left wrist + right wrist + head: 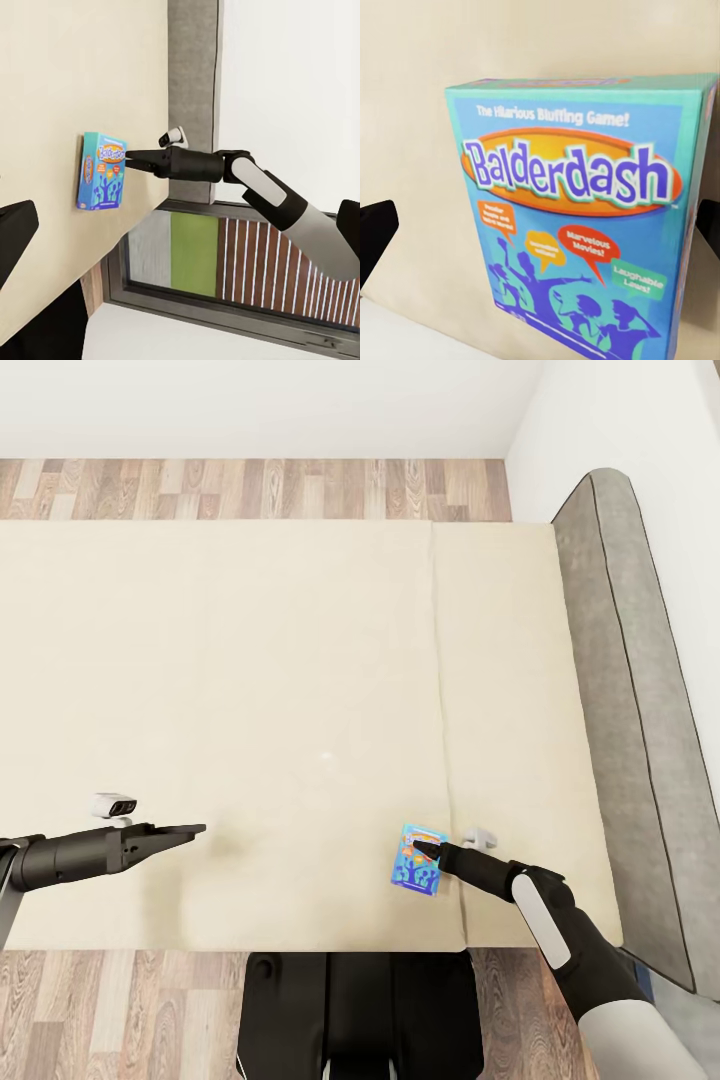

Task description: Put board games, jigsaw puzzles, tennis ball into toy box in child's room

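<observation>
A light blue board game [417, 860] with "Balderdash" printed on its lid [570, 202] lies flat on the beige bed [250, 680], near the front edge and beside the mattress seam. My right gripper [426, 848] hovers over the box, open. In the right wrist view, one finger [375, 232] shows on each side of the box. The left wrist view catches the same box [101, 171] with the right gripper's tips [136, 157] at its right edge. My left gripper [196, 828] is open and holds nothing, low over bare mattress far to the left of the box.
The grey headboard [630, 690] runs along the right side against the white wall. Wood-plank floor [250, 490] shows beyond the far edge of the bed and at the near edge by my base [350, 1010]. A grey-framed window [225, 262] appears in the left wrist view.
</observation>
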